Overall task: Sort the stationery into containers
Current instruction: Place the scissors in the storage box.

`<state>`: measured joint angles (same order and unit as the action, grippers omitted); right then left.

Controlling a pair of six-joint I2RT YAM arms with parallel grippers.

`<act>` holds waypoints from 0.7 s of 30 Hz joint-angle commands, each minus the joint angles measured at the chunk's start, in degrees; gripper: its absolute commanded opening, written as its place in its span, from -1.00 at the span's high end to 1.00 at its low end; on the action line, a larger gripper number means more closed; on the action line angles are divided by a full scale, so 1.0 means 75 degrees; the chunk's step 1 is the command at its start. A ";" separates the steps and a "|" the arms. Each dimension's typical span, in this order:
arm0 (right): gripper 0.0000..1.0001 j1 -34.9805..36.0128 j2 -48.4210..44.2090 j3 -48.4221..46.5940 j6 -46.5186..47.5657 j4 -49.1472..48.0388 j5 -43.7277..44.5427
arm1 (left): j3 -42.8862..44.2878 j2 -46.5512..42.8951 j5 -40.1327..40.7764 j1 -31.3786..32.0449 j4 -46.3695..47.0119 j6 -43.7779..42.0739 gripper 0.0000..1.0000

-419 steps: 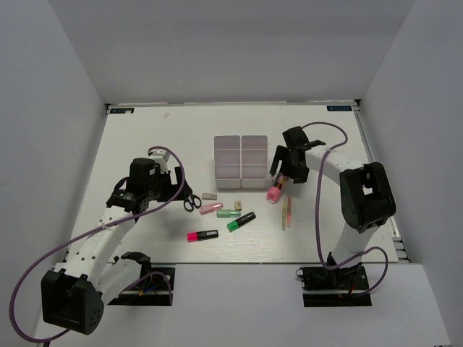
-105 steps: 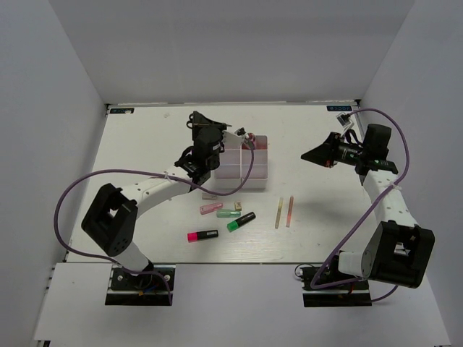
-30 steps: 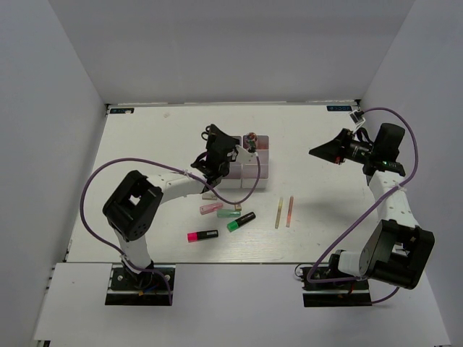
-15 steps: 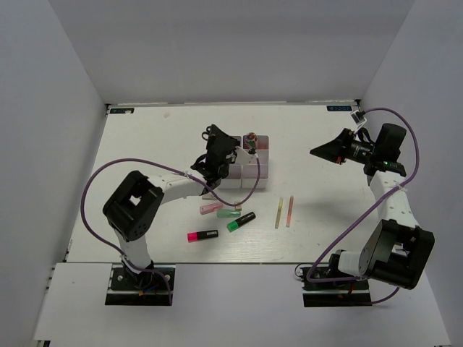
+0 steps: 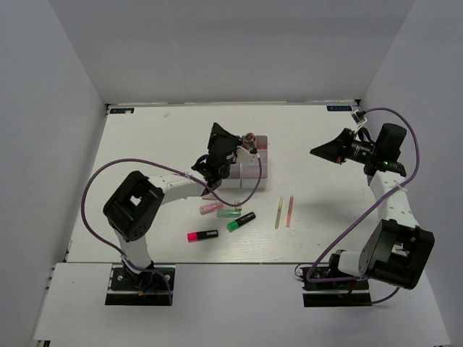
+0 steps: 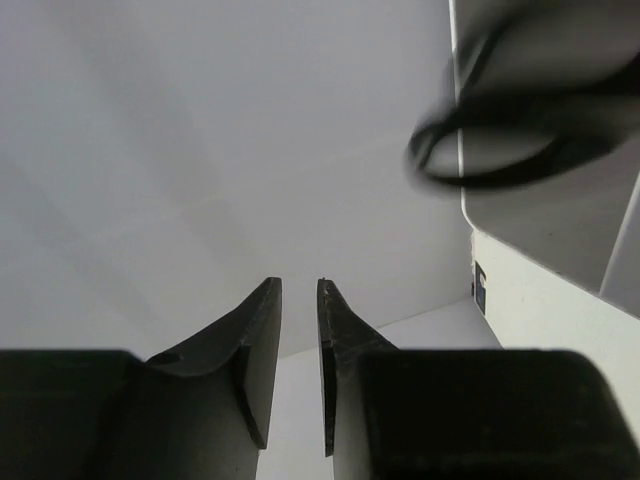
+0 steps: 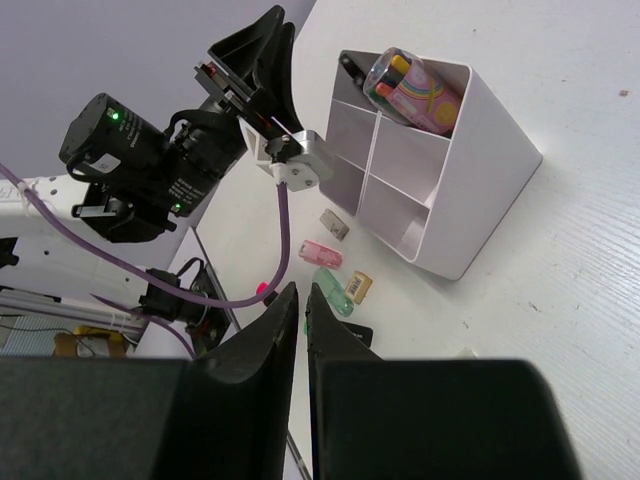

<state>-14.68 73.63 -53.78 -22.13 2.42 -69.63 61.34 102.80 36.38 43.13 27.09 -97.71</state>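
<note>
The containers (image 5: 255, 170) are a white block of square bins at the table's middle. A fat pink tube (image 5: 250, 139) stands in a far bin (image 7: 415, 85). My left gripper (image 5: 217, 131) hangs at the block's far left corner, pointing up at the back wall. Its jaws (image 6: 300, 285) are open by a narrow gap with nothing between them. The scissors' black handles (image 6: 500, 150) show blurred beside a bin wall, clear of the fingers. My right gripper (image 5: 315, 151) hovers right of the bins, shut and holding nothing (image 7: 302, 290). On the table lie a pink highlighter (image 5: 202, 235), a green highlighter (image 5: 241, 221), pastel markers (image 5: 211, 208) and two thin sticks (image 5: 279, 212).
Small erasers (image 7: 360, 287) lie beside the pastel markers in front of the bins. The left arm's purple cable (image 5: 249, 189) loops over the bins' near side. White walls close the table at the back and on both sides.
The left gripper's jaws have narrowed from wide open to a narrow gap, and its head has moved well right to the bins. The right arm has risen and its jaws have shut.
</note>
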 commanded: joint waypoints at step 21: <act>-0.47 -0.0211 0.0039 -0.0142 0.0078 -0.0042 -0.0385 | -0.0045 -0.0980 0.2153 0.0751 0.2891 0.0475 -0.62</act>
<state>-15.62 73.63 -53.78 -22.59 2.61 -70.81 61.32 100.73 44.95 46.92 41.32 -97.10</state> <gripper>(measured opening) 0.684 0.797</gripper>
